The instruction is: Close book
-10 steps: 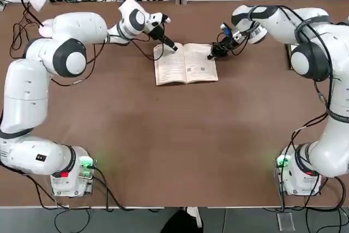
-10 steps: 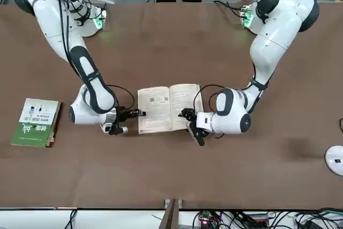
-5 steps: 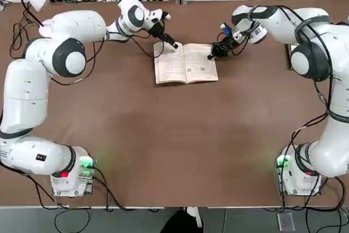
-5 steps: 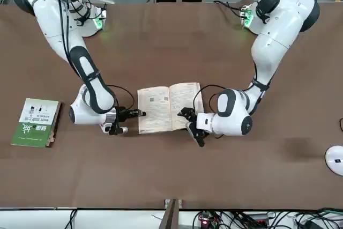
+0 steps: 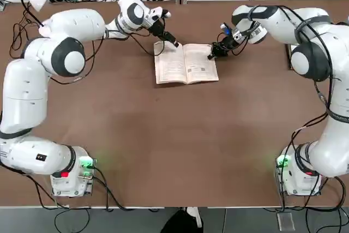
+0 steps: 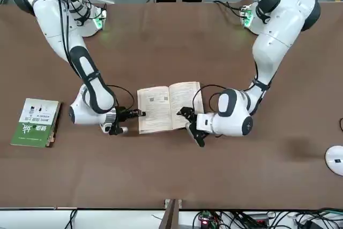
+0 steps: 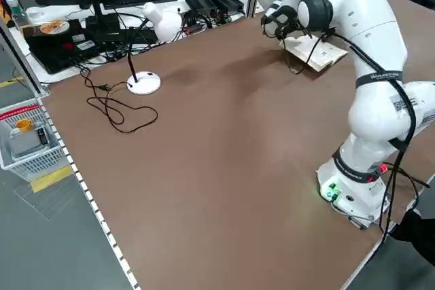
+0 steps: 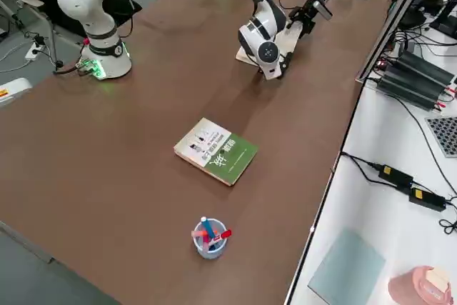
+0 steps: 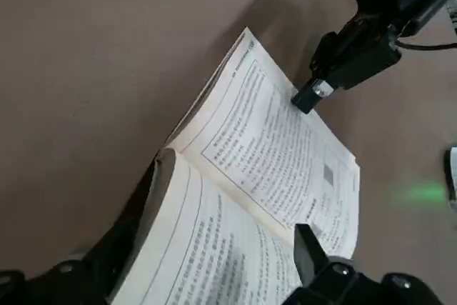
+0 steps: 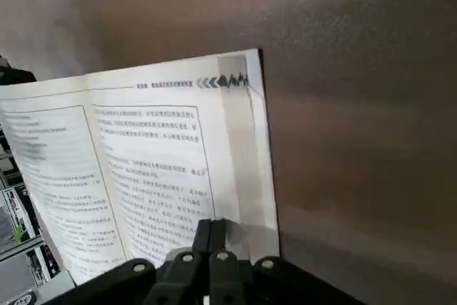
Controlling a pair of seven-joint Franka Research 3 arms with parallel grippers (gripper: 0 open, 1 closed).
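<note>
1. Your left gripper [image 9: 221, 276] has its fingers spread, one under and one over the far corner of the one open book [image 5: 186, 64].
2. Your right gripper [image 5: 210, 56] is clenched, its tip pressing the opposite page.
3. Beyond them you have one green-and-white book [image 8: 215, 151] and one pen cup [image 8: 209, 238].

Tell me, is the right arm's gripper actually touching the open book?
Touching. In the right wrist view the shut right gripper presses its tip onto the book's page near the outer edge, no gap showing.
</note>
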